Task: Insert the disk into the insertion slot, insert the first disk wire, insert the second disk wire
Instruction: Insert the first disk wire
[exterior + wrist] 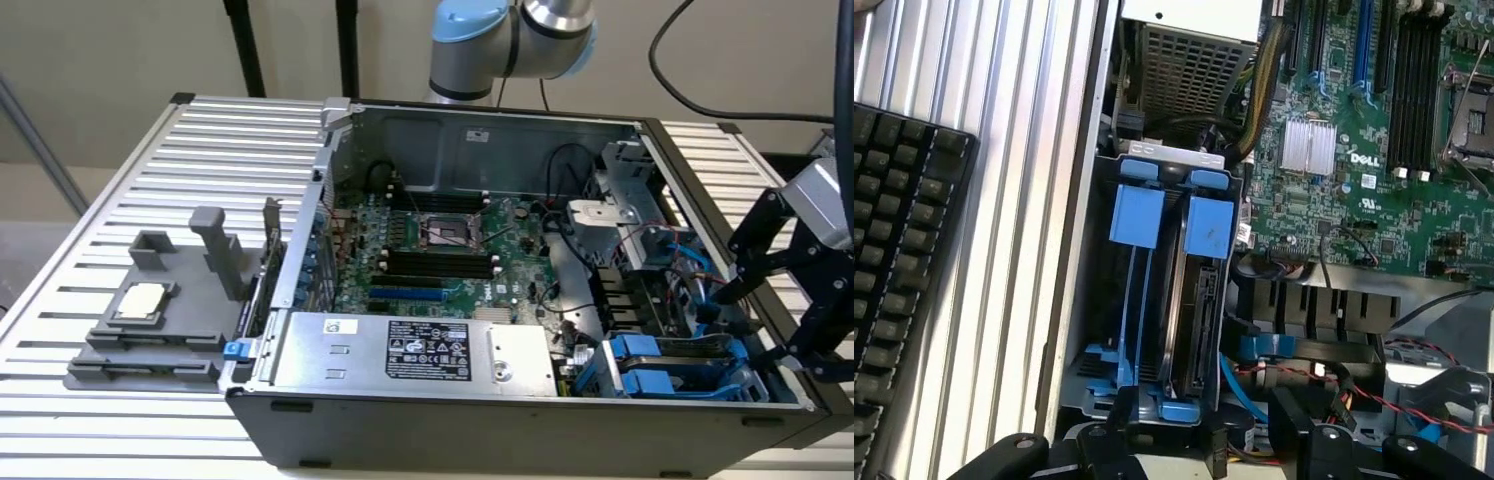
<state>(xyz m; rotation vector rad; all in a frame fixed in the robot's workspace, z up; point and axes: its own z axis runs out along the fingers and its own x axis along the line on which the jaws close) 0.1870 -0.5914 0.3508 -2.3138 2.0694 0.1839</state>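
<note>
The disk (pixel 1197 318) stands on edge inside the insertion slot (pixel 1104 330) of the grey drive cage. Its black connector edge is showing, and its blue carrier tab (pixel 1210 226) sits beside a second blue tab (pixel 1137 214). A blue data wire (pixel 1237 385) and red-and-black wires (pixel 1354 378) lie loose beside the cage, apart from the disk's connector. My gripper (pixel 1204 432) hovers over the cage's end, open, with nothing held between its black fingers (pixel 1120 420). In the exterior view the gripper (pixel 755 322) hangs above the blue-fitted cage (pixel 665 366) at the case's right end.
The open computer case holds the motherboard (pixel 441 245) and the labelled silver power-supply box (pixel 414 350). A black keyboard (pixel 904 270) lies on the slatted table (pixel 1034 150) beside the case. A grey fixture (pixel 154 320) stands at the exterior view's left.
</note>
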